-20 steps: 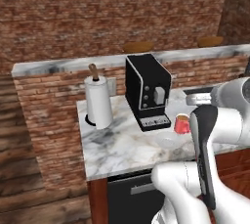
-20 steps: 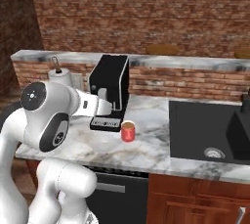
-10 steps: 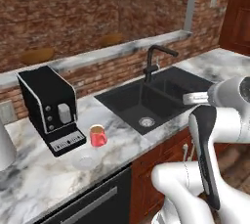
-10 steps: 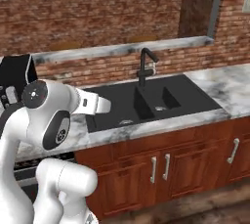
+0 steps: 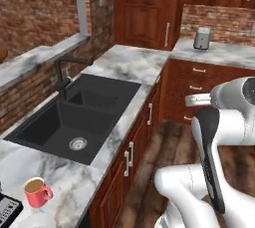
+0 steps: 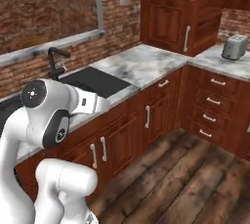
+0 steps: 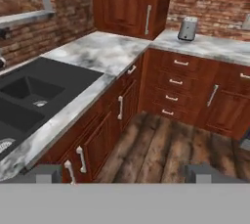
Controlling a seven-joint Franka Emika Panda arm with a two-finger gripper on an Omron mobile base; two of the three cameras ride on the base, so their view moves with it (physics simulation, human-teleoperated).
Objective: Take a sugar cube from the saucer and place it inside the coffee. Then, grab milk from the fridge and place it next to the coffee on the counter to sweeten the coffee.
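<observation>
**Coffee mug at the near end of the counter, gripper wide apart and holding nothing**

Coffee (image 5: 37,191) stands in its red mug at the lower left of the left base view, on the marble counter (image 5: 127,62), with the handle turned to the right and brown liquid visible inside. Just below the mug, at the bottom edge, a pale round rim shows, probably the saucer (image 5: 35,221); it is cut by the frame and I cannot tell if a sugar cube lies on it. A small corner of a black machine (image 5: 7,211) is beside the mug on the left.

Further along the counter is the black double sink (image 5: 74,112) with its dark tap (image 5: 62,70) against the brick wall. The counter then turns a corner, and on the far part stands a grey toaster (image 5: 201,38) in front of brick. Dark red wooden cabinets (image 6: 166,8) rise behind the corner, and the floor (image 6: 185,179) is of dark planks.

In the hand view the gripper (image 7: 127,173) shows its two finger tips far apart at the bottom, with nothing between them. It looks over the cabinet fronts and drawers (image 7: 173,83) toward the corner.
</observation>
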